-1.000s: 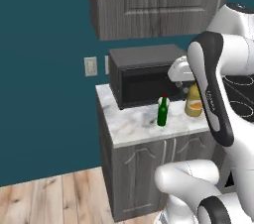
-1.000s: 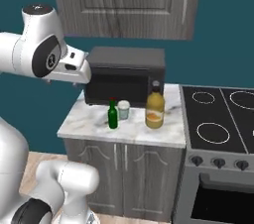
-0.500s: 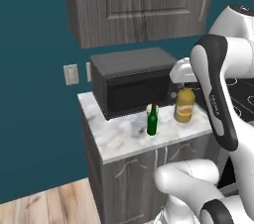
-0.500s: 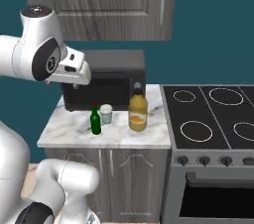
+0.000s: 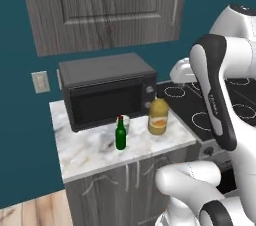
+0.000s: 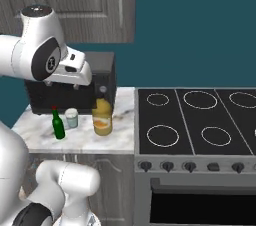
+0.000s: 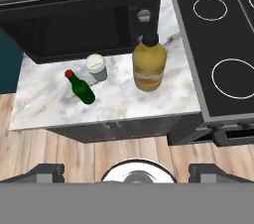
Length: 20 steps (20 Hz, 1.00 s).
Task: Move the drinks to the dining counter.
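Observation:
Two drinks stand on the small marble worktop (image 7: 44, 101) in front of a black microwave (image 7: 74, 17). The squat amber jug with a black cap (image 7: 149, 62) (image 5: 158, 116) (image 6: 102, 117) is on the stove side. The small dark-green bottle with a red cap (image 7: 81, 88) (image 5: 120, 134) (image 6: 58, 125) stands further out. My gripper (image 7: 128, 171) (image 6: 64, 84) hangs high above and in front of the worktop, open, with nothing between its fingertips (image 7: 47, 171). The dining counter is out of view.
A small white cup (image 7: 96, 67) (image 6: 71, 118) sits between the two bottles, close to the microwave. A black stove (image 6: 200, 120) adjoins the worktop on the jug's side. Grey wall cabinets (image 5: 105, 5) hang above the microwave. Wooden floor (image 7: 30, 153) lies in front.
The base has turned to the right, so the whole scene has slid left in both base views and more stove shows. The bottles and cup keep their places. The gripper stays open.

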Motion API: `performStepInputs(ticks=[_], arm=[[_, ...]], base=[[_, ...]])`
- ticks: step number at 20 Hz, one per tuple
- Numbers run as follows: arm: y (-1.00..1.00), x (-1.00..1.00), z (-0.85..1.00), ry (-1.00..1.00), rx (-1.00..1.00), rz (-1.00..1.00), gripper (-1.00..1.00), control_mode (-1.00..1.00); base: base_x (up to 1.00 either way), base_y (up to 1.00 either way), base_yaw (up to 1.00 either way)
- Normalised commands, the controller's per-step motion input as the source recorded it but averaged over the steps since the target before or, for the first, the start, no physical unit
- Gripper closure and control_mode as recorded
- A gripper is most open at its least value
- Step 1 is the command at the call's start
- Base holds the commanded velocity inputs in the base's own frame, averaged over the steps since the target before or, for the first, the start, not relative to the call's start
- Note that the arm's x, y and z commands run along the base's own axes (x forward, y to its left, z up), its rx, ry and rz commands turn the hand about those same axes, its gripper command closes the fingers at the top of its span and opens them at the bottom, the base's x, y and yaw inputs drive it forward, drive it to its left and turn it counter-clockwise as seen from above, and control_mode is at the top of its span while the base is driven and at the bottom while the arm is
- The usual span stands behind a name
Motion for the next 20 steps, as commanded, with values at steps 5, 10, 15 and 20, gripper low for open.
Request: performStepInputs(ticks=[5,10,15,20], arm=[[0.0,0.0,0.0,0.0,0.0,0.0,-1.0,1.0],[0.0,0.0,0.0,0.0,0.0,0.0,-1.0,1.0],[0.0,0.0,0.0,0.0,0.0,0.0,-1.0,1.0],[0.0,0.0,0.0,0.0,0.0,0.0,-1.0,1.0]], base=[[0.87,-0.05,0.0],[0.97,-0.02,0.0],[0.27,-0.53,0.14],[0.28,-0.59,0.33]])
